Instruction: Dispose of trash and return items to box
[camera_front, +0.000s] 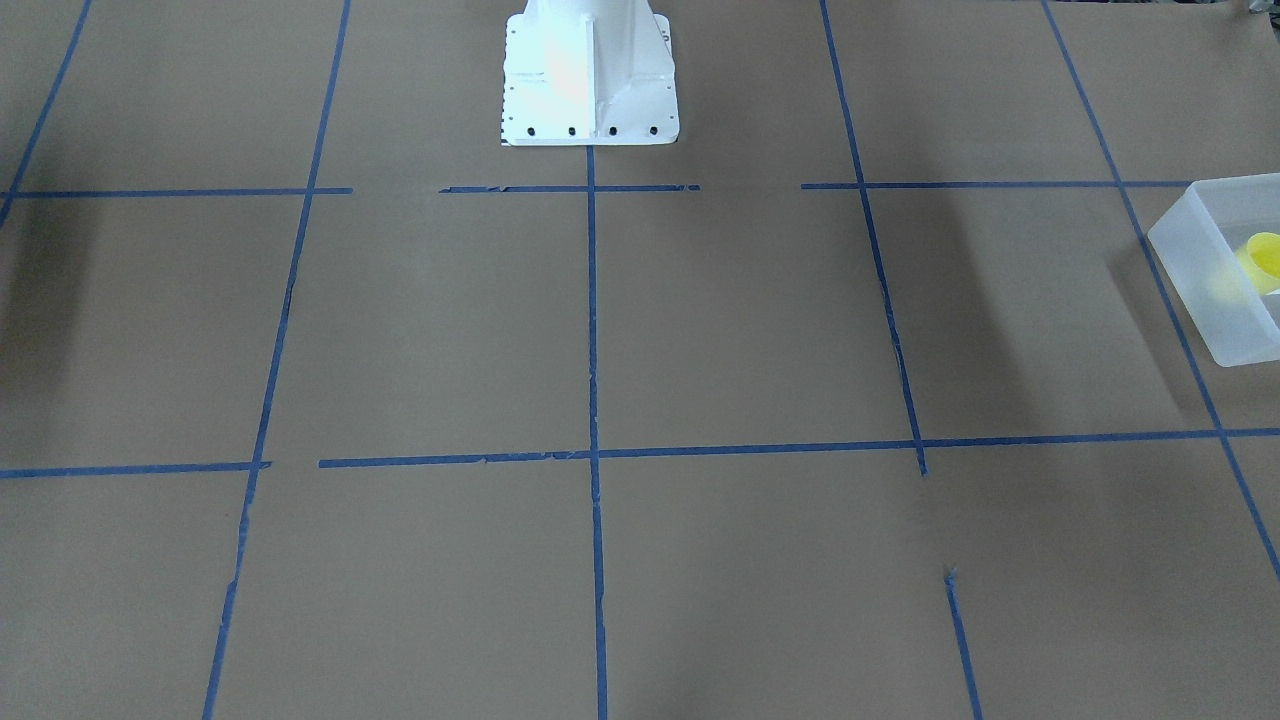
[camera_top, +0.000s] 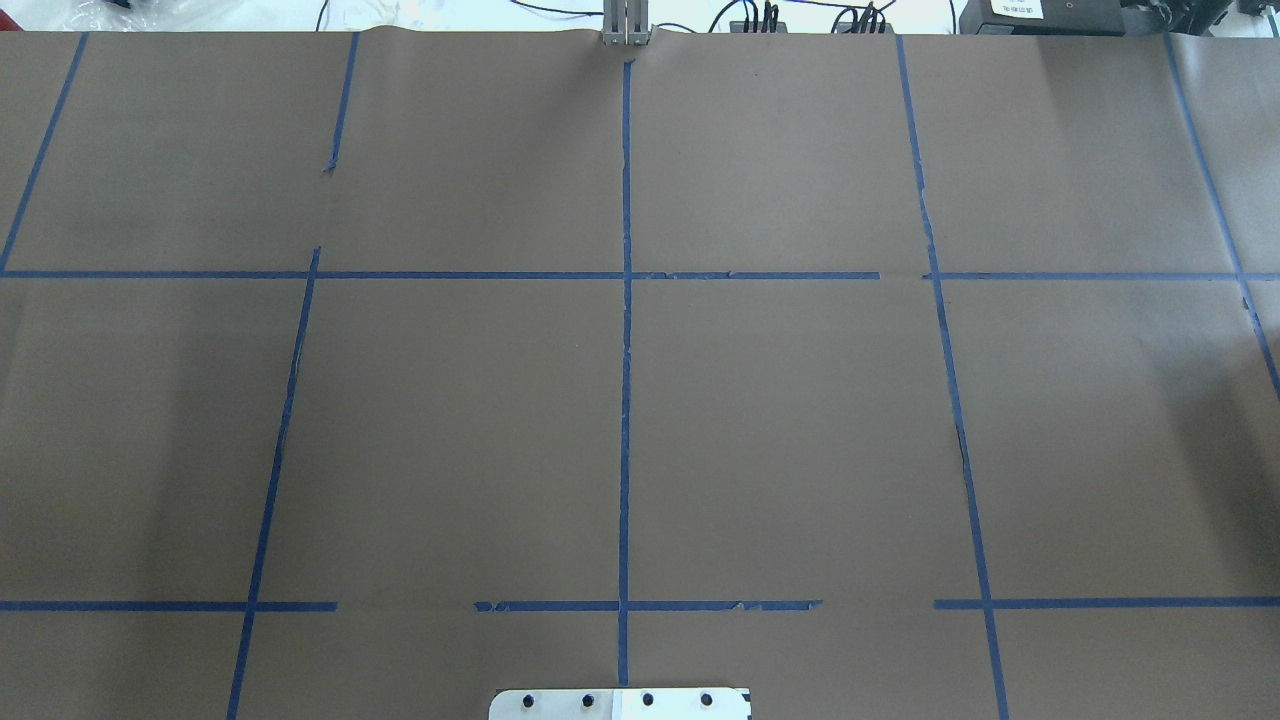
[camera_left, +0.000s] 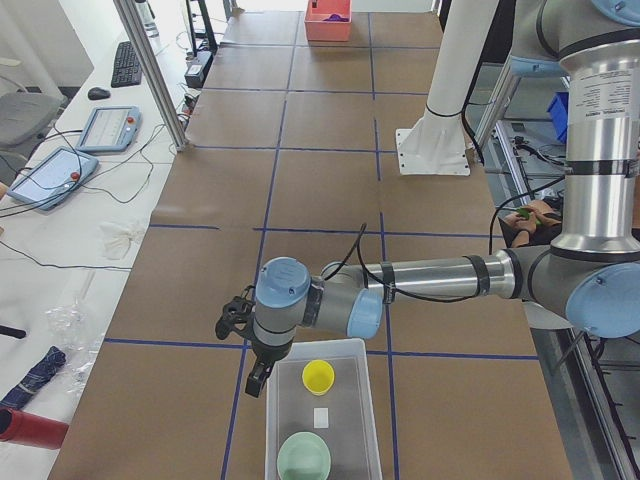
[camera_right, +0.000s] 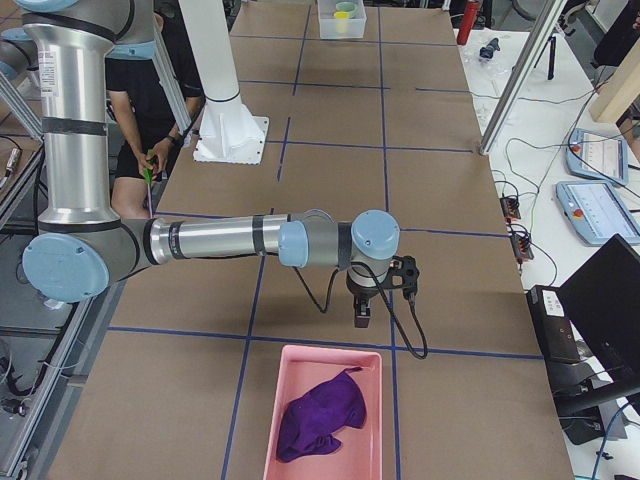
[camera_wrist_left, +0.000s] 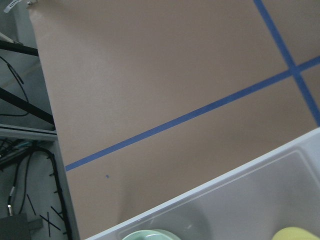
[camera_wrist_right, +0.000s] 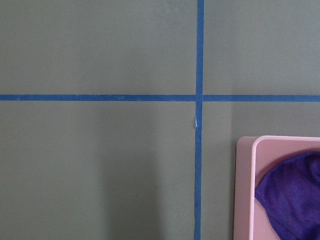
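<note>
The yellow cup (camera_left: 318, 376) and the mint-green bowl (camera_left: 304, 457) sit inside the frosted box (camera_left: 366, 420) at the table's left end. The cup (camera_front: 1262, 260) and the box (camera_front: 1205, 280) also show at the front view's right edge. The left wrist view shows the box wall (camera_wrist_left: 215, 187), the bowl's rim (camera_wrist_left: 150, 235) and the cup (camera_wrist_left: 297, 234). My left gripper (camera_left: 255, 380) hangs just outside the box's far corner; I cannot tell if it is open. My right gripper (camera_right: 361, 316) hangs above the table just short of a pink bin (camera_right: 290, 400); I cannot tell its state.
The pink bin holds a purple cloth (camera_right: 318, 415), also seen in the right wrist view (camera_wrist_right: 290, 195). A small white piece (camera_left: 320, 416) lies in the box. The white robot base (camera_front: 590, 75) stands at the table's middle edge. Tablets and cables lie on the side bench (camera_left: 60, 170).
</note>
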